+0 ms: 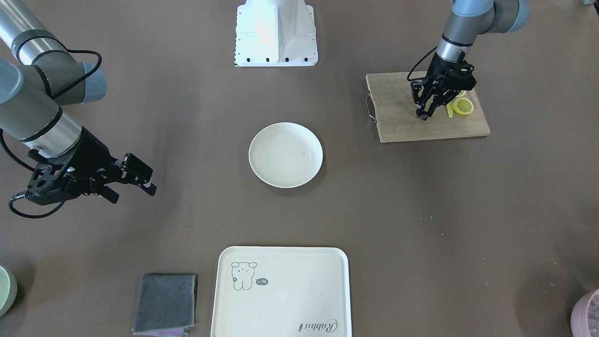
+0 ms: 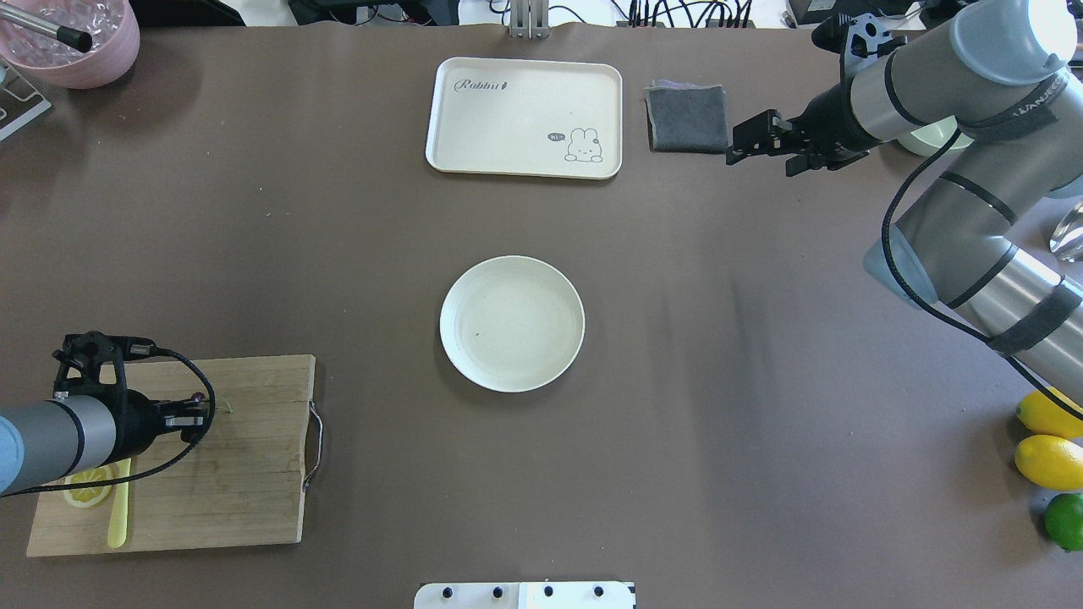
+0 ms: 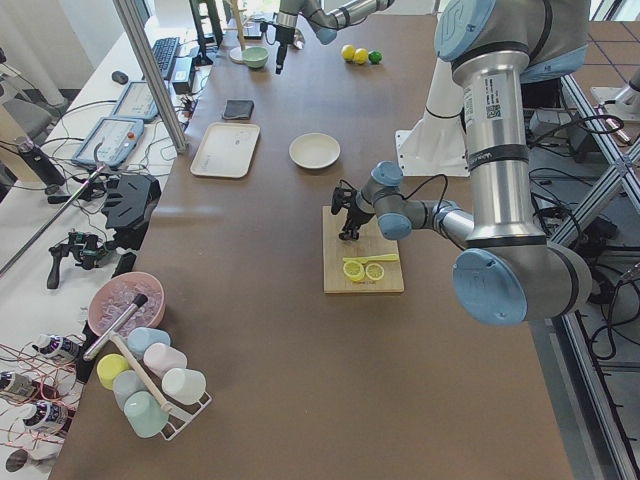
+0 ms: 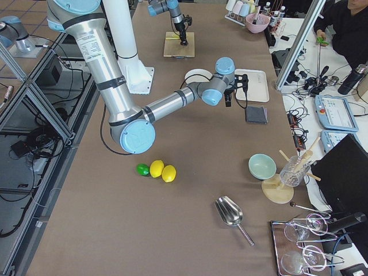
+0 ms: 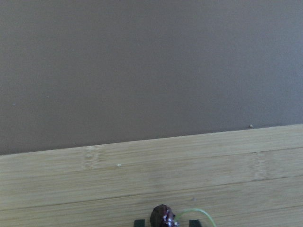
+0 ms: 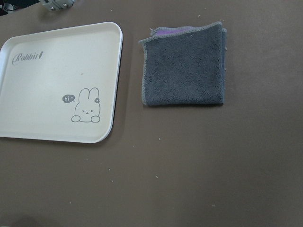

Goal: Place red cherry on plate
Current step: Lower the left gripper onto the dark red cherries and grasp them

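The red cherry [image 5: 162, 216] is a tiny dark fruit with a thin green stem, resting on the wooden cutting board [image 1: 402, 126]. My left gripper [image 1: 424, 117] points down at the board, its two fingertips drawn in close on either side of the cherry but not yet shut on it. The round cream plate [image 1: 285, 154] sits bare in the table's middle, well away from the board. My right gripper [image 1: 135, 182] hovers open and holds nothing, above the table near the grey cloth [image 6: 184, 66].
Lemon slices [image 1: 463, 106] and a yellow knife [image 2: 118, 507] lie on the board beside the left gripper. A cream rabbit tray [image 2: 525, 118] and the cloth sit at the far side. Lemons [image 2: 1049, 461] and a lime [image 2: 1064, 518] lie at the right edge, a pink bowl [image 2: 72, 42] far left.
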